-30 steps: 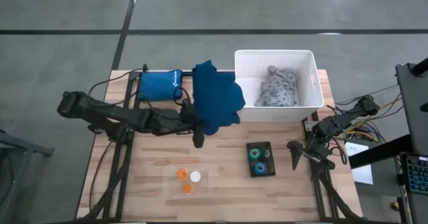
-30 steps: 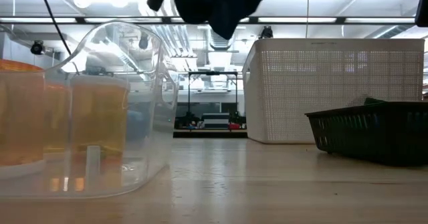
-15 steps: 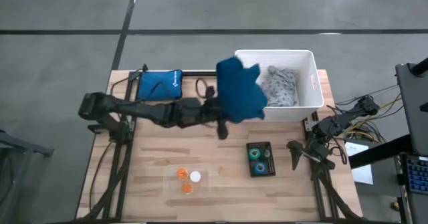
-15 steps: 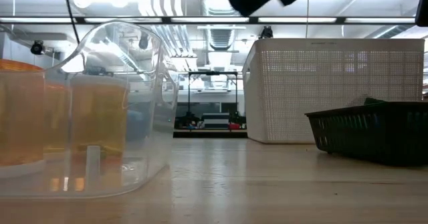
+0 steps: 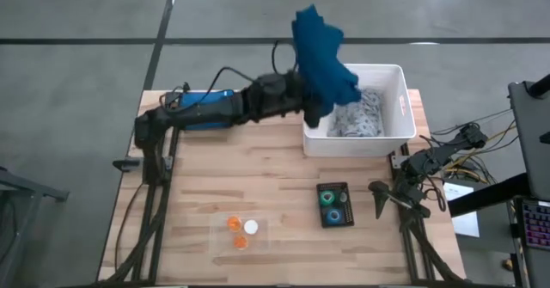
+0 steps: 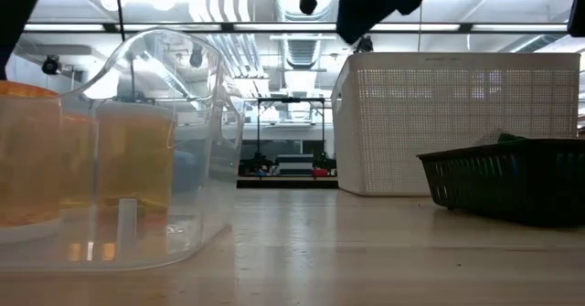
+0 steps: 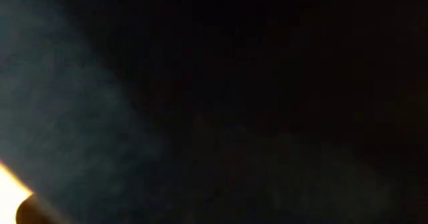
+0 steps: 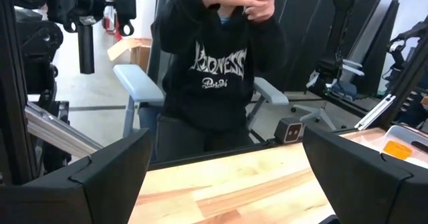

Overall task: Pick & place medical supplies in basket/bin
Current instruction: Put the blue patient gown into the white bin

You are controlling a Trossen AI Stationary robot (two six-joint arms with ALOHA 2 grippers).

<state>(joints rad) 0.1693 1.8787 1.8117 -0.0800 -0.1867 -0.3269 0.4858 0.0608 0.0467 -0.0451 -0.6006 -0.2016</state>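
White tub (image 5: 397,107) at the table's (image 5: 215,193) far right corner, pale grey patterned cloth (image 5: 365,116) lying inside. Left gripper (image 5: 311,107) raised above the tub's left wall, pinching the dark blue cloth (image 5: 322,60), which hangs over the tub. Right gripper (image 5: 379,197) parked at the table's right edge, fingers (image 8: 107,170) spread wide, holding nothing. Black tray (image 5: 334,205) holds the green and blue tape rolls (image 5: 327,199). Orange and white caps (image 5: 241,229) sit in a clear container near the front edge.
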